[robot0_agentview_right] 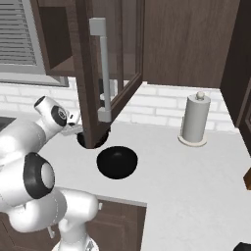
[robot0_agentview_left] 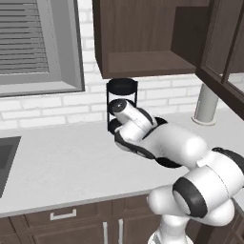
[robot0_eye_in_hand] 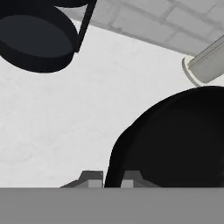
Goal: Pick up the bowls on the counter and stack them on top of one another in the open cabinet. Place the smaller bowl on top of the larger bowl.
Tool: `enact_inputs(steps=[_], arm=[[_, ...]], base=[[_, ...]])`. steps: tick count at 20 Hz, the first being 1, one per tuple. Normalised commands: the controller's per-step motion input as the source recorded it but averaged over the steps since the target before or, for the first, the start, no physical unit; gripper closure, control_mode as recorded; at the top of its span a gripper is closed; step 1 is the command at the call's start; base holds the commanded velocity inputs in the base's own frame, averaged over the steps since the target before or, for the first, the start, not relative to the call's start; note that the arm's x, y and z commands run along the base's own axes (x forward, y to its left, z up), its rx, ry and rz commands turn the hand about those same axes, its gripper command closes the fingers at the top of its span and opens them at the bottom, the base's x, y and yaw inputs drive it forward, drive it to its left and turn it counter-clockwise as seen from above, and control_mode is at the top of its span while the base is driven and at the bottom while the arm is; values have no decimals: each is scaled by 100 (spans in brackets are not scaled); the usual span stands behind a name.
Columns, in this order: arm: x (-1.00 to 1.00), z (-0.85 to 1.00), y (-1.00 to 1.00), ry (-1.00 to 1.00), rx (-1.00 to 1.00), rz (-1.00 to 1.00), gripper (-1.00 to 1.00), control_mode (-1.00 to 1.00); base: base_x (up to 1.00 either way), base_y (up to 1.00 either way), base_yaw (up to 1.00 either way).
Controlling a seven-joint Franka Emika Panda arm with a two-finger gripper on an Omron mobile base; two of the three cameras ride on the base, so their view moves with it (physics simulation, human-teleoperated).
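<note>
In the hand view my gripper [robot0_eye_in_hand: 111, 180] is shut, one fingertip on each side of the near rim of a glossy black bowl [robot0_eye_in_hand: 175, 140] on the counter [robot0_eye_in_hand: 65, 131]. In the right base view the gripper [robot0_agentview_right: 73, 130] sits at the left edge of a black bowl [robot0_agentview_right: 87, 141] half hidden behind the glass door. A second black bowl [robot0_agentview_right: 116, 162] rests in front of it. Which one is the larger bowl and which the smaller bowl I cannot tell. The open cabinet [robot0_agentview_left: 143, 62] hangs above with a bare shelf floor.
A black wire rack [robot0_agentview_left: 122, 86] stands against the brick wall just behind the hand, with its lowest disc [robot0_eye_in_hand: 35, 39] close by. The open glass-fronted door [robot0_agentview_right: 108, 63] hangs over the bowls. A paper towel roll [robot0_agentview_right: 195, 120] stands to the right and a sink [robot0_agentview_left: 5, 157] lies far left.
</note>
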Motion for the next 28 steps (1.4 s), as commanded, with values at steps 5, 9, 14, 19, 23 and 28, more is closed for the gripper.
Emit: enact_inputs(steps=[5, 9, 14, 19, 23, 28], arm=[[-4, -2, -100, 0, 0, -5, 100, -100], [-11, -31, -80, 1, 0, 0, 100, -100], [0, -37, -20, 2, 0, 0, 100, -100], [0, -34, 0, 2, 0, 0, 100, -100], [6, -18, 1, 1, 0, 0, -100, -100], [6, 16, 0, 6, 0, -1, -100, -100]], base=[[0, 0, 0], [0, 0, 0], [0, 0, 0], [0, 0, 0], [0, 0, 0], [0, 0, 0]])
